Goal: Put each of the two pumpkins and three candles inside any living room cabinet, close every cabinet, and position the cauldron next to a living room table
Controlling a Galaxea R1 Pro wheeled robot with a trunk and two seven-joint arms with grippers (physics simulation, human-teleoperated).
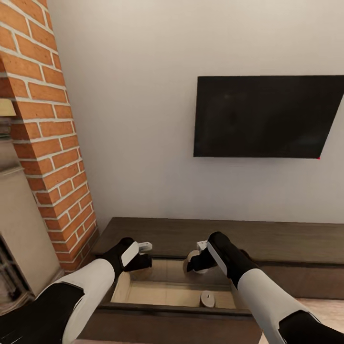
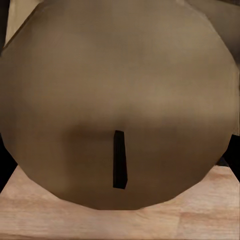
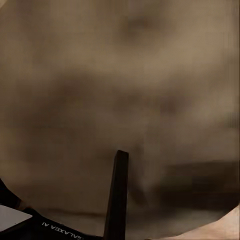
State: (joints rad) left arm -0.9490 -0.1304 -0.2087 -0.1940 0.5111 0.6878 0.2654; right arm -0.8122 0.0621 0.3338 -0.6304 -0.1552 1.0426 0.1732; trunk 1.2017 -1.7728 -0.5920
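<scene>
Three candles: one at each hand, one already lying in the open drawer
Brick column (image 1: 48,138): far left, beside the pale wall
Left hand (image 1: 139,262): over the drawer's far left corner; the left wrist view shows a candle (image 2: 117,90) pressed close, its round end and dark wick facing the camera; seemingly gripped, though the fingers are hidden, so I cannot tell for sure
Cabinet (image 1: 296,241): long dark console under the wall television (image 1: 267,117); its drawer (image 1: 167,292) is pulled out toward the robot, pale inside
Right hand (image 1: 195,263): over the drawer's far middle, clamped on a tan candle (image 1: 193,258)
Loose candle (image 1: 207,299): on the drawer floor, near right, upright
Key relation: both held candles hang above the open drawer, so the drop is straight down; each hand serves its own side
</scene>
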